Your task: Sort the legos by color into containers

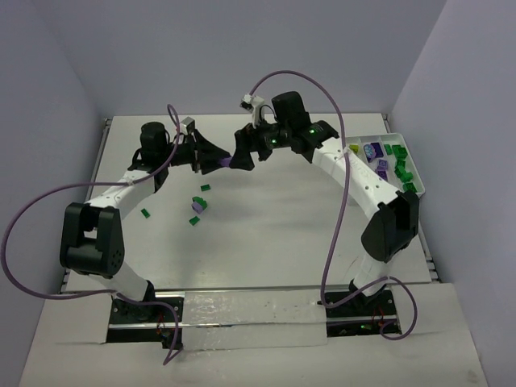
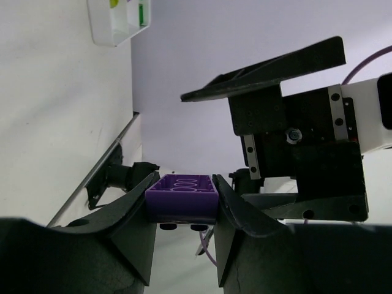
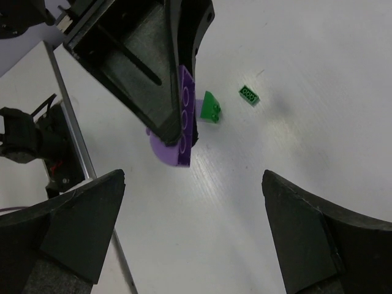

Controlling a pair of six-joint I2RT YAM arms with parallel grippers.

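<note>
I am pinching a purple lego [image 2: 182, 197] in my left gripper [image 2: 184, 179]; my right gripper [image 3: 193, 177] is gaping wide open, empty.

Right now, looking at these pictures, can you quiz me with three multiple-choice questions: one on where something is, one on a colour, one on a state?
1. Where is the white tray in the overhead view? A far right; B near left; C centre.
2. What colour is the brick in the left pincer? A yellow; B purple; C red.
3. How is the right pincer? A shut on a brick; B open, empty; C shut, empty.
Answers: 1 A, it lies at the far right edge; 2 B, the left wrist view shows it purple; 3 B, its jaws stand wide apart, gripping nothing.
</note>
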